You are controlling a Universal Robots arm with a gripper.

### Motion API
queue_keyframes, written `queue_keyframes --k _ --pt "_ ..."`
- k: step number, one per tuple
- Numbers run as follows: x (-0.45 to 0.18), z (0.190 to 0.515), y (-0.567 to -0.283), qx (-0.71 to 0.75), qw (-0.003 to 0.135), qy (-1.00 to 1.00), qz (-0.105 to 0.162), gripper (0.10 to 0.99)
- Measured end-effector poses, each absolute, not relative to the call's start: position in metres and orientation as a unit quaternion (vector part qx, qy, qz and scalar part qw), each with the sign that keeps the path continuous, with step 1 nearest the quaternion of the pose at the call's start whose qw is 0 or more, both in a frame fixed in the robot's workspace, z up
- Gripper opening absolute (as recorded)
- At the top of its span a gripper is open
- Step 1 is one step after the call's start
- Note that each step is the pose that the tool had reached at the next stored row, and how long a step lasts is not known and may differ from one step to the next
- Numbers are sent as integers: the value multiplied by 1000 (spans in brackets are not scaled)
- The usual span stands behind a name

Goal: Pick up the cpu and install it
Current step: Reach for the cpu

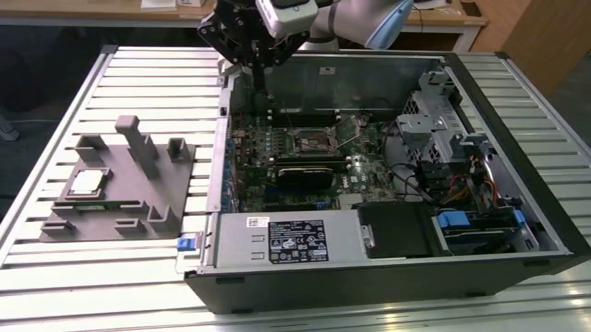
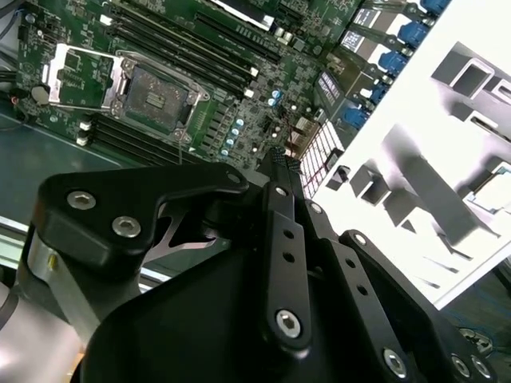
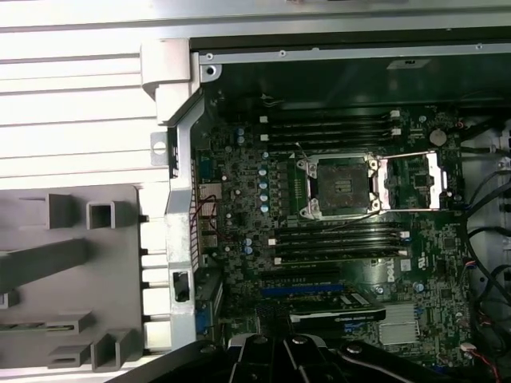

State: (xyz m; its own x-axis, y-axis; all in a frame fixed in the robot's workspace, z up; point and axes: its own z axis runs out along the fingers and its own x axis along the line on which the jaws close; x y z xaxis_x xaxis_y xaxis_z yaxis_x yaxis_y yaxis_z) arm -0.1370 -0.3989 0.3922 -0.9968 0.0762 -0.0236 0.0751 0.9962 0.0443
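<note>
cpu (image 1: pixel 86 182) lies flat in its recess on the grey fixture (image 1: pixel 97 218), on the exterior view's left, beside the open computer case (image 1: pixel 369 273). Motherboard socket (image 1: pixel 312 143) sits bare, frame swung open to receive it. Gripper (image 1: pixel 260 76) hovers over the case's far left corner, well apart from the cpu, claw pressed together, empty

The cpu (image 1: pixel 88 182) lies on the grey fixture (image 1: pixel 97 223), hand (image 1: pixel 262 84) above the case (image 1: pixel 369 285).

A slatted metal table (image 1: pixel 138 76) is seen, on which an open black computer case (image 1: pixel 369 290) is laid, with a grey fixture (image 1: pixel 102 223) set just beside the case, on the exterior view's left.
</note>
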Motion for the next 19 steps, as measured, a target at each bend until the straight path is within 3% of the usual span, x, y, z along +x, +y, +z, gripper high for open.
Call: queue_keyframes --k 19 --pt "-144 391 -399 38 13 999 22 118"
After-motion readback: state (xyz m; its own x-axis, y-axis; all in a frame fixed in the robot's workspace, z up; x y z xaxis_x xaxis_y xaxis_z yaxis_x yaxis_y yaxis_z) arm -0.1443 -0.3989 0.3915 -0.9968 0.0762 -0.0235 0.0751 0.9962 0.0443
